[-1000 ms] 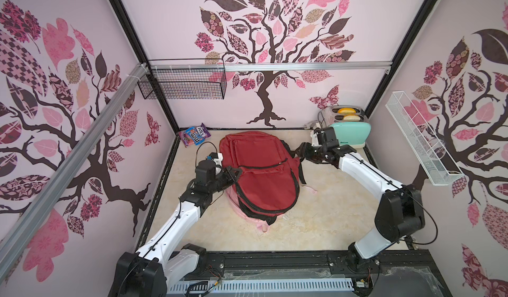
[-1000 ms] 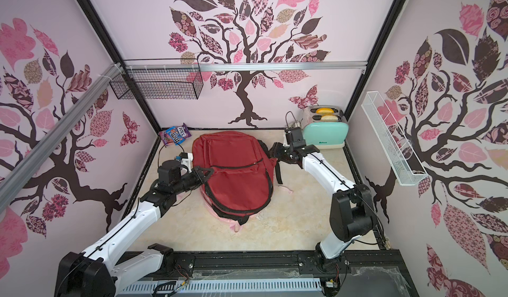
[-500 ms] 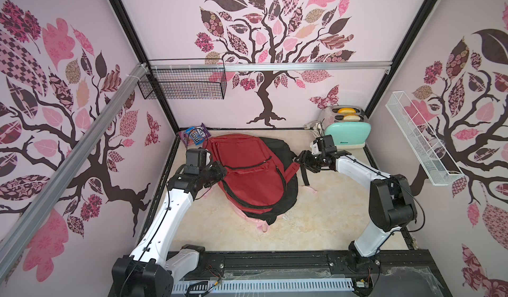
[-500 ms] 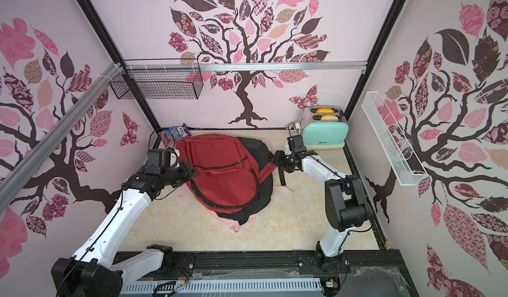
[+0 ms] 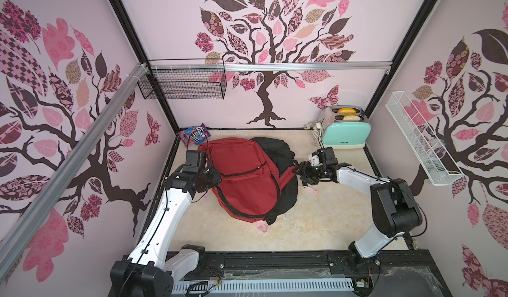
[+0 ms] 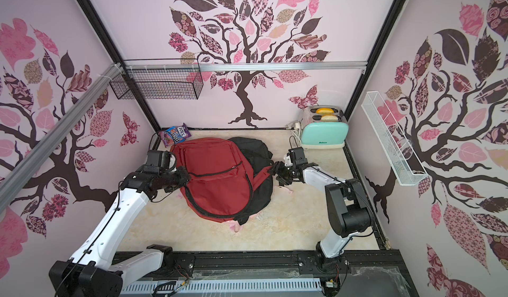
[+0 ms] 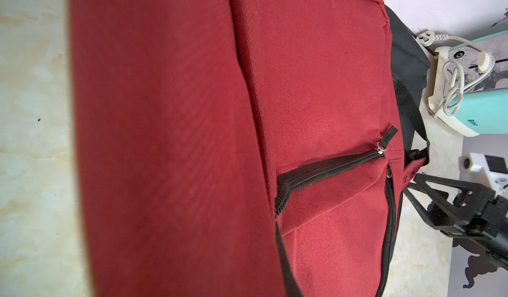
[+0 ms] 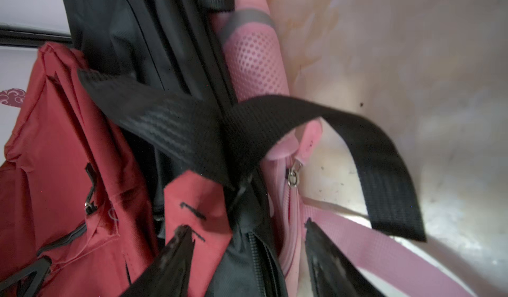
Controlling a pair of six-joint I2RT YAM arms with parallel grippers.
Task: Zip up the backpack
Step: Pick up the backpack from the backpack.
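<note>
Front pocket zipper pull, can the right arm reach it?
Probably yes: the right fingers stand open close beside the red backpack, and the zipper pull lies bare on top.

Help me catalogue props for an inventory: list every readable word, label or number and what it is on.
"m&m's", likely, lettering tilted: purple-and-blue crinkly snack bag.
Short dark word, too small to read: front of the mint-green toaster.
No text visible: red fabric backpack.

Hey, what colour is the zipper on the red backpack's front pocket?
Black. The front pocket zipper on the backpack shows best in the left wrist view.
</note>
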